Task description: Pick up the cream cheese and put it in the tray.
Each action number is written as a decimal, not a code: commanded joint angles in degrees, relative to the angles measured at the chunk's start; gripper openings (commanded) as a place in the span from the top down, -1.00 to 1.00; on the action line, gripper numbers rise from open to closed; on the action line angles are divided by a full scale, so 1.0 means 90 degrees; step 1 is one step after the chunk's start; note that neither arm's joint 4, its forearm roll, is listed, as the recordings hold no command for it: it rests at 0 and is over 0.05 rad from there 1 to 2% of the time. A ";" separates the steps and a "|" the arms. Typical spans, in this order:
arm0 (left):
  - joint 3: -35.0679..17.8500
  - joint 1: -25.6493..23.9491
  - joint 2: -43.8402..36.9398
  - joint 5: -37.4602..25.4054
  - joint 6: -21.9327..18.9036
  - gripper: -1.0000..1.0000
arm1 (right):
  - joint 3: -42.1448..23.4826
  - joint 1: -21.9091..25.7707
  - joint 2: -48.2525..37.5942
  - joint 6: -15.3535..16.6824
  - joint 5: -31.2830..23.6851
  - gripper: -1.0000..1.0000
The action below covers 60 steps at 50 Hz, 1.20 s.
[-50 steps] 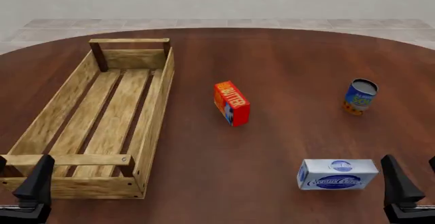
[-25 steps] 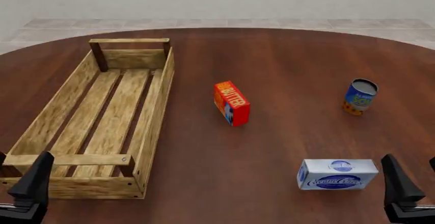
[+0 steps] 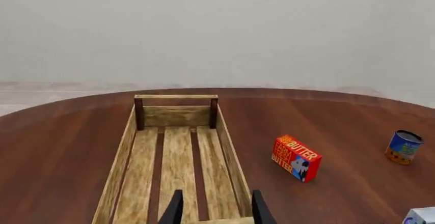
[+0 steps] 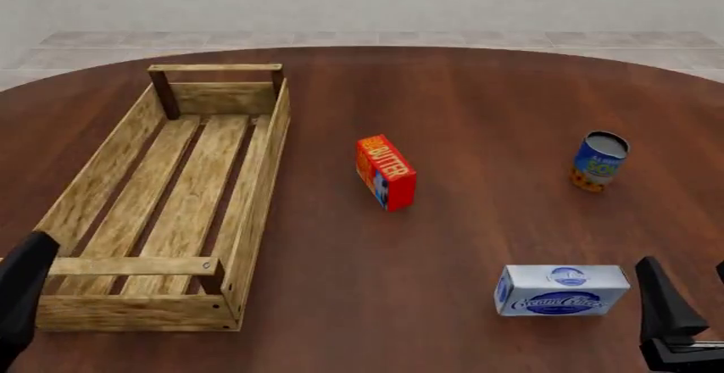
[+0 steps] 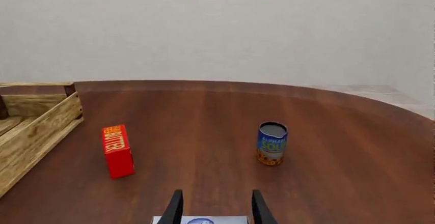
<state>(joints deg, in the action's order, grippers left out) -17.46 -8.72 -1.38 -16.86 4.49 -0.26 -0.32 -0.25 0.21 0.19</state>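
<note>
At the worktop's [image 4: 476, 93] nine o'clock side lay the tray [image 4: 256, 188], only bare slats inside. The cream cheese [image 4: 562, 290], a white-and-pale-blue box with a dark blue oval logo, sat at five o'clock, just beside the right end effector [image 5: 214, 208], whose fingers stood apart, holding nothing. The left end effector [image 3: 215, 210], likewise open, had shifted left since half a second earlier.

In the right wrist view the cream cheese [image 5: 199, 220] is cut off by the frame's edge, only its top showing. In the front view both grippers, left gripper [image 4: 17, 301] and right gripper [image 4: 679, 318], are cropped at the corners
</note>
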 commanded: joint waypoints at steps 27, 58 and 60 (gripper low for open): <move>-0.1549 -0.2469 -0.2085 -0.0011 -0.0215 -1.00 | 0.0001 -0.0015 0.0002 -0.0023 -0.0001 -1.00; -0.2056 -0.4202 -0.4190 0.0912 -0.0779 -1.00 | 0.0005 -0.0045 -0.0017 -0.0106 -0.0016 -1.00; -0.2144 -0.4210 -0.4284 0.0919 -0.0777 -1.00 | 0.0005 -0.0046 -0.0022 -0.0110 -0.0017 -1.00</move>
<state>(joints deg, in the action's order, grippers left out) -35.22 -43.48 -34.90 -10.70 -1.47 -0.23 -0.65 -0.36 -0.60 0.07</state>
